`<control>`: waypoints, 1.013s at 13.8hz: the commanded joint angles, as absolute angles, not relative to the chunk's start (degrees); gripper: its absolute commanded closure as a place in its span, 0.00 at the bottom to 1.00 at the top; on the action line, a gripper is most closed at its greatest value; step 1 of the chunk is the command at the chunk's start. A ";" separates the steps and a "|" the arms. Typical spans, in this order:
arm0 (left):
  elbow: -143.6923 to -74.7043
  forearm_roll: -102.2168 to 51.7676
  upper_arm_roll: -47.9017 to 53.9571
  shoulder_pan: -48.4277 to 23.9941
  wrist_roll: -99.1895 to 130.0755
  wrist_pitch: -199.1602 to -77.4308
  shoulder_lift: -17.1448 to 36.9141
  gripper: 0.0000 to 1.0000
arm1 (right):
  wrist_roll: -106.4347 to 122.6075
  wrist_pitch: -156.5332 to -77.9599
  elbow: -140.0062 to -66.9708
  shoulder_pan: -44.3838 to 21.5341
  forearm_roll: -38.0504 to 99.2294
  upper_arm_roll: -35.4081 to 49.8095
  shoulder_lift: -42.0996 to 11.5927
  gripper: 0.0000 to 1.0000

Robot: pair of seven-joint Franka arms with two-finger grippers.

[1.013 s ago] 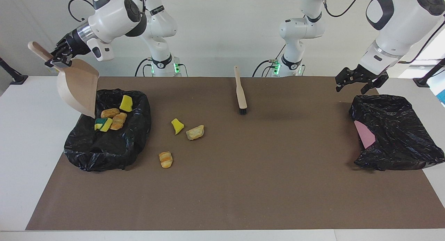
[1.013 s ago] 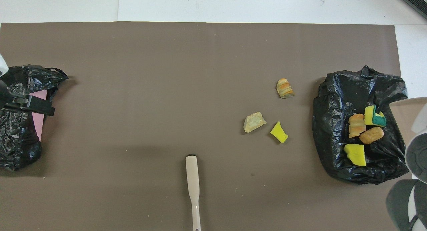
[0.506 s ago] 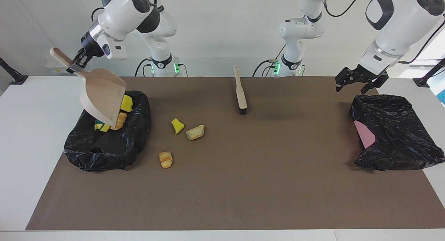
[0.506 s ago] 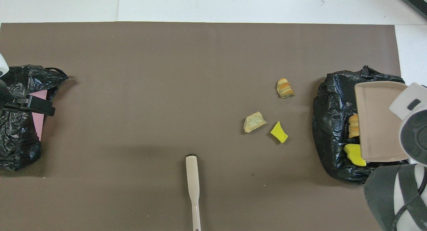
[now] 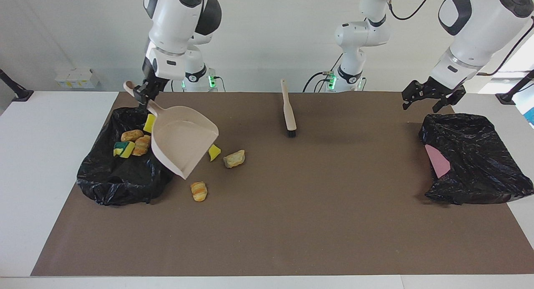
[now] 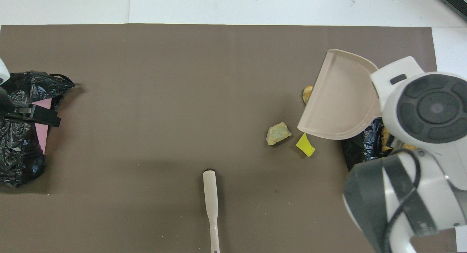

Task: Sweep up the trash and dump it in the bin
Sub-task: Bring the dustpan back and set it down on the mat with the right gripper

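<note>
So your right gripper (image 5: 144, 93) is pinched tight on the handle of the dustpan (image 5: 182, 139), carrying it tilted in the air over the edge of the black bin bag (image 5: 121, 176) at the right arm's end of the table (image 5: 50, 164). Four pieces of trash (image 5: 132, 135) lie inside that bag (yellow sponge chunks and brown bread lumps). Three more sit on the brown mat (image 5: 292, 218) just beside the bag: a yellow sponge piece (image 5: 214, 152), a pale bread lump (image 5: 234, 159) and a striped croissant piece (image 5: 199, 191). Your left gripper (image 5: 431, 98) waits with its fingers spread wide, over the mat's corner by the second black bag (image 5: 475, 164), which shows a pink sheet (image 5: 437, 160). You can see the brush (image 5: 288, 109) lying untouched at the mat's edge nearest the robots.
</note>
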State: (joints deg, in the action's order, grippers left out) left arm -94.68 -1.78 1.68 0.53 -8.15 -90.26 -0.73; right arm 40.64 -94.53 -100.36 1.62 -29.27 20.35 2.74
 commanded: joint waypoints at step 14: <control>-94.30 -0.88 1.85 0.70 -8.17 -89.56 -1.23 0.00 | -37.13 -94.81 -62.23 -22.23 -21.63 24.61 -39.45 1.00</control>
